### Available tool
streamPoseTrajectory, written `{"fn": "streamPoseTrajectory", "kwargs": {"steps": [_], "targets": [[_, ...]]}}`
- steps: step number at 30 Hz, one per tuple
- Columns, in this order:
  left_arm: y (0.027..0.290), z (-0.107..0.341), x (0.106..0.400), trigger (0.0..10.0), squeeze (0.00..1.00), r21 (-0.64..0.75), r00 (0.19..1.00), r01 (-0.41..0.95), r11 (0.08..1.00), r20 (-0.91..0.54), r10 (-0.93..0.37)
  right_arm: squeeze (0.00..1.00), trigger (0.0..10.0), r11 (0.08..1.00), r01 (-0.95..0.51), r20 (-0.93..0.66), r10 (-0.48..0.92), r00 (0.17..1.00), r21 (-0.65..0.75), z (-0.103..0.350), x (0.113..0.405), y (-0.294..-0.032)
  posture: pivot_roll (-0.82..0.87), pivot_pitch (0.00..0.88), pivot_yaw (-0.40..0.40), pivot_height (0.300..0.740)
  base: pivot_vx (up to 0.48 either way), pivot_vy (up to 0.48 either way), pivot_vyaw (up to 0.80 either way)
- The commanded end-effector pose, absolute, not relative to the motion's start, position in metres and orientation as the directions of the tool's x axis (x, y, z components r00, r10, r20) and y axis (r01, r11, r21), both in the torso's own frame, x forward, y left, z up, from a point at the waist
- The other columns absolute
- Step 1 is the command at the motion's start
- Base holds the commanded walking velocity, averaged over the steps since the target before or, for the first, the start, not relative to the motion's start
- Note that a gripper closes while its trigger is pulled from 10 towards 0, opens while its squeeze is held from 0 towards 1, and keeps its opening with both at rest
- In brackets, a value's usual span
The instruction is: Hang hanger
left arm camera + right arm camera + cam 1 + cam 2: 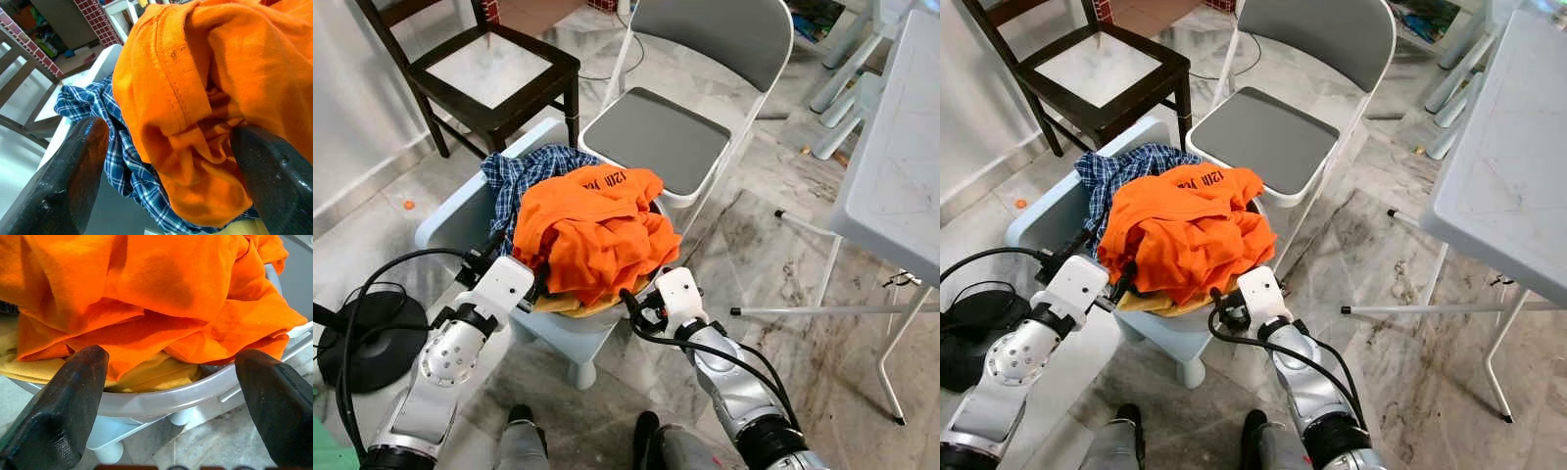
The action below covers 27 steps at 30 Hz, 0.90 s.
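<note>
Your left hand (166, 161) and right hand (171, 377), both with fingers spread apart, hovered at the near edge of the orange shirt (592, 230) heaped mid-frame on the pale chair (460, 211). I couldn't make out a hanger.

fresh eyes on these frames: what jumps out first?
The bright orange shirt, heaped on a pale blue plastic chair over a blue plaid shirt and a yellow cloth. Both claws sit open at the heap's near edge, the left claw at the orange and plaid, the right claw at the rim of the grey tub holding the heap. A grey folding chair stands behind.
</note>
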<state>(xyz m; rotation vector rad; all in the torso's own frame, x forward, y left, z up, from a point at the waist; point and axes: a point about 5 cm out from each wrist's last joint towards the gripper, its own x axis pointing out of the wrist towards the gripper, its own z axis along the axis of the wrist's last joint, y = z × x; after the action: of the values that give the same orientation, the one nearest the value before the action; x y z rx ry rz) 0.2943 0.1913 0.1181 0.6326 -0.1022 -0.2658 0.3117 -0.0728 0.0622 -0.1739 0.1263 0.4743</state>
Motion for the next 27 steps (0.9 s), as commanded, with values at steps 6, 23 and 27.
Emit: {"fn": "streamPoseTrajectory", "kwargs": {"steps": [6, 23, 27], "targets": [[0.184, 0.116, 0.299, 10.0, 0.0, 0.632, 0.943, 0.261, 0.73, -0.005, -0.332, 0.0, 10.0, 0.888, -0.44, -0.194, 0.412, 0.89, -0.131, 0.053, 0.308, -0.08, 0.22, 0.283, -0.094, 0.74, 0.0, 0.0, 0.0], [0.183, 0.111, 0.308, 0.0, 0.0, 0.719, 0.888, 0.349, 0.601, -0.048, -0.458, 0.0, 10.0, 0.897, -0.422, -0.196, 0.393, 0.898, -0.134, 0.054, 0.31, -0.082, 0.22, 0.278, -0.092, 0.74, 0.0, 0.0, 0.0], [0.183, 0.111, 0.309, 0.0, 0.0, 0.717, 0.886, 0.351, 0.602, -0.045, -0.462, 0.0, 10.0, 0.898, -0.42, -0.197, 0.391, 0.899, -0.134, 0.053, 0.31, -0.083, 0.22, 0.278, -0.092, 0.74, 0.0, 0.0, 0.0]]}}
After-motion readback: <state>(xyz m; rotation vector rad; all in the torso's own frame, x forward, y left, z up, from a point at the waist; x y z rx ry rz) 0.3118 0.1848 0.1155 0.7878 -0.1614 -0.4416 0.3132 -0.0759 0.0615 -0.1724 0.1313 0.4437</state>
